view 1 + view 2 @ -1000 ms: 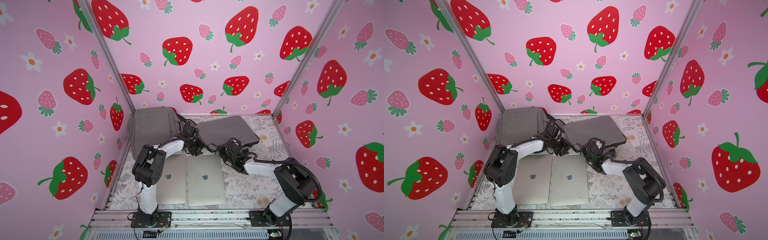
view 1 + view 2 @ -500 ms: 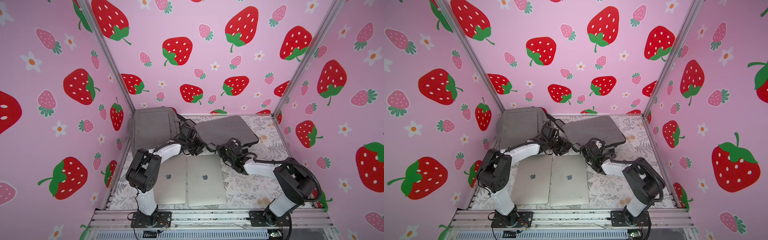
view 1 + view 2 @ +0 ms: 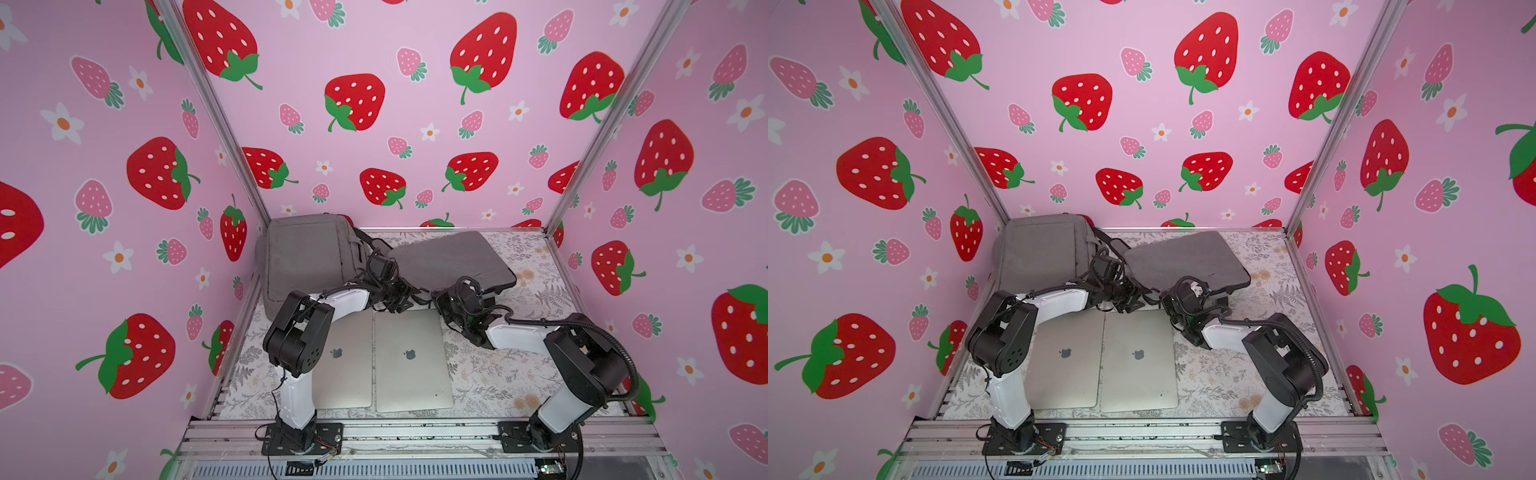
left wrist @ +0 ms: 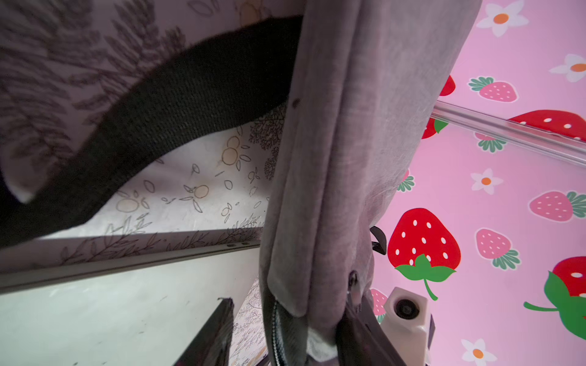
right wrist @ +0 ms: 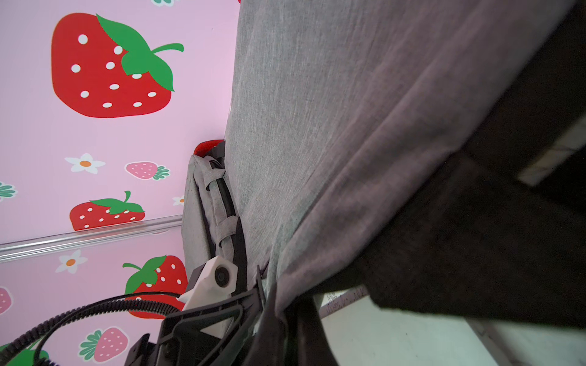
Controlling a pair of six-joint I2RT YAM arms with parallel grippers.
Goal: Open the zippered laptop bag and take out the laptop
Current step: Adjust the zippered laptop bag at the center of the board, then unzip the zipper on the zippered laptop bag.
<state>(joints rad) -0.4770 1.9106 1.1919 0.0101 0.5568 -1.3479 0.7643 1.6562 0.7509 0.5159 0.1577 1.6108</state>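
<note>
Laptop bag (image 3: pixel 449 259) corner inside half-open left tool (image 4: pixel 287 320) — right tool (image 5: pixel 279 320) tight on its edge

Bright, diffuse light; only soft shadows on the worktop (image 3: pixel 498 374). Top views sharp, pink walls (image 3: pixel 374 41) bowing toward the edges. Wrist views dimmer: laptop bag (image 4: pixel 348 158) fabric fairly crisp, black strap (image 4: pixel 158 111) close and blurred.

Both arms low, elbows bent, wrists inward; left tool (image 3: pixel 413 297) part-spread, right tool (image 3: pixel 441 300) clamped tight

Floral table (image 3: pixel 498 374) bears two laptops (image 3: pixel 409 357), backpack (image 3: pixel 307 253), laptop bag (image 3: pixel 449 262).
</note>
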